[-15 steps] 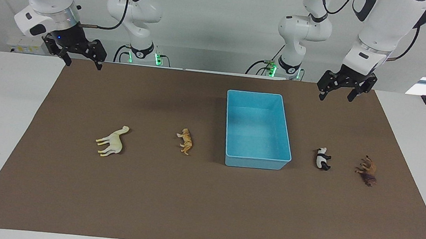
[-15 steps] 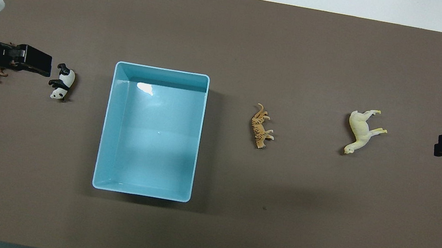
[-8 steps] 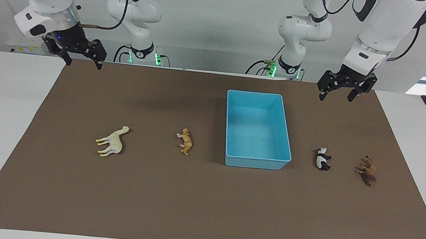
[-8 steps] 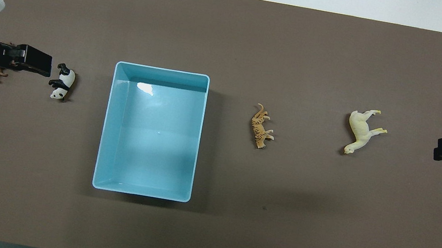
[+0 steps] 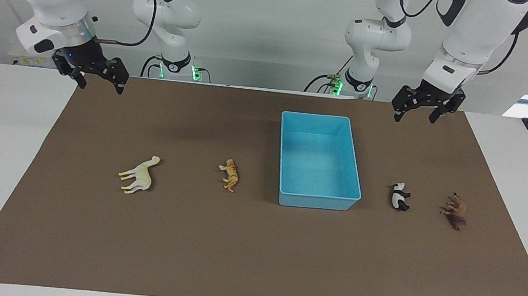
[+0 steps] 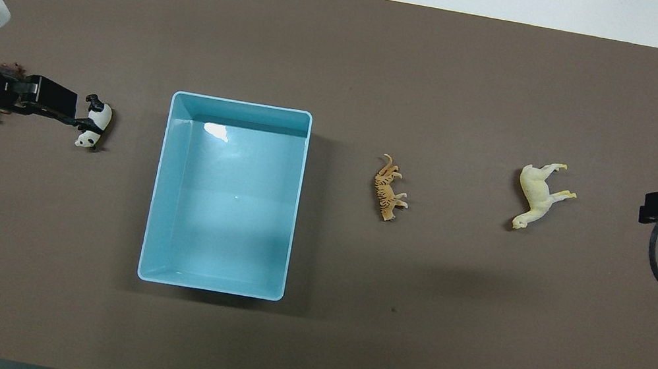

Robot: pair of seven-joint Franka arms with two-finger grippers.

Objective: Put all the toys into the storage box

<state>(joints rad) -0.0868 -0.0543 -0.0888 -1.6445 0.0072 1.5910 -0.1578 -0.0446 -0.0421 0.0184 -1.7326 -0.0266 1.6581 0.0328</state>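
A: Where do the toys lie?

B: All four are on their sides on the brown mat (image 5: 252,254), none in the light-blue storage box (image 5: 316,200). The cream llama (image 5: 138,175) and the orange tiger (image 5: 230,175) lie toward the right arm's end of the table; the panda (image 5: 400,196) and the brown lion (image 5: 454,211) lie toward the left arm's end, the panda closer to the box.

A: And the grippers?

B: The left gripper (image 5: 414,115) hangs high above the toys at its own end, fingers spread, holding nothing. The right gripper (image 5: 101,85) hangs high at its own end, also spread and empty.
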